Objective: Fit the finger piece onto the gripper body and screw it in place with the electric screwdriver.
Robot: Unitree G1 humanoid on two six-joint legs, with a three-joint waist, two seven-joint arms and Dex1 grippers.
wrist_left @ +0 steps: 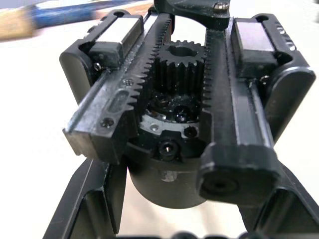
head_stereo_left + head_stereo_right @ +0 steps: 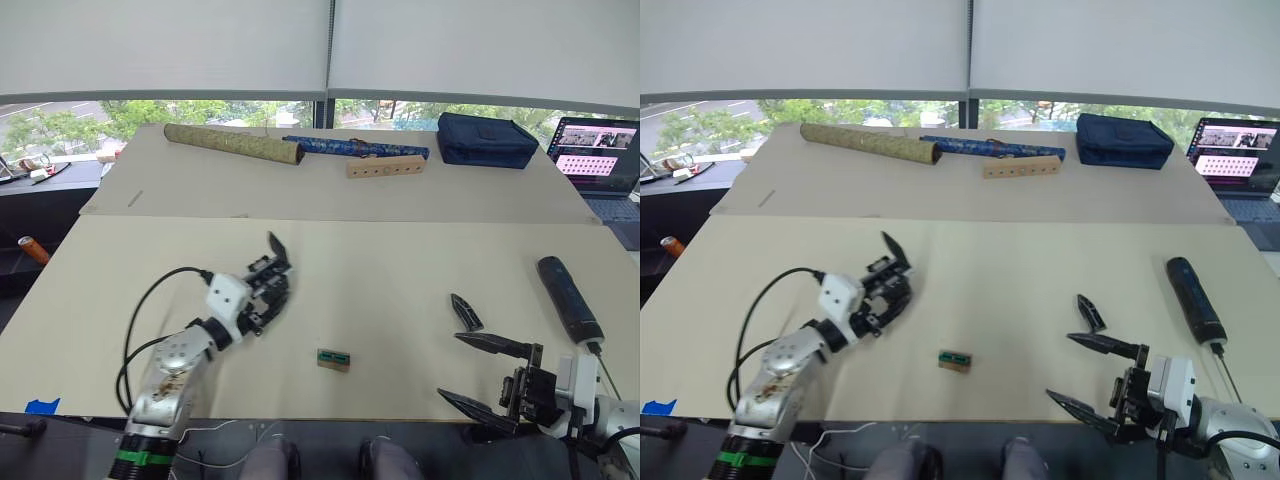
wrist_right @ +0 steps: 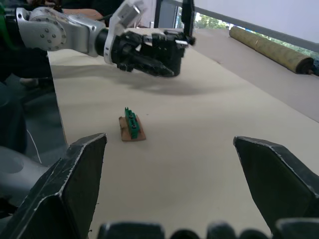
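- Left gripper point(image 2: 262, 300), two black fingers on a white mount, clamped on the fist-sized black mechanical gripper body point(image 2: 270, 280), held off the beige tabletop point(image 2: 400, 250) over its left part.
- Gripper body tilted, its single black pointed finger sticking up and away; in the left wrist view, toothed racks and a central gear point(image 1: 178, 64) seen close up between the gripping fingers point(image 1: 89, 204).
- Right gripper point(image 2: 490, 375) near the front right edge of the table, fingers spread wide apart, holding nothing.
- Small flat black pointed finger piece point(image 2: 466, 312) lying on the table just beyond the right gripper, apart from it.
- Thick dark blue-black cylindrical electric screwdriver point(image 2: 568, 298) lying further right, thin metal bit point(image 2: 606, 372) pointing toward the front edge.
- Small green-and-brown block point(image 2: 334, 360) on the table between the two grippers, near the front edge.
- On the far table: a long olive patterned roll point(image 2: 232, 143), a blue patterned roll point(image 2: 350, 146), a pale wooden bar with holes point(image 2: 384, 167), a dark navy case point(image 2: 486, 140).
- Open laptop point(image 2: 598, 150) at far right.
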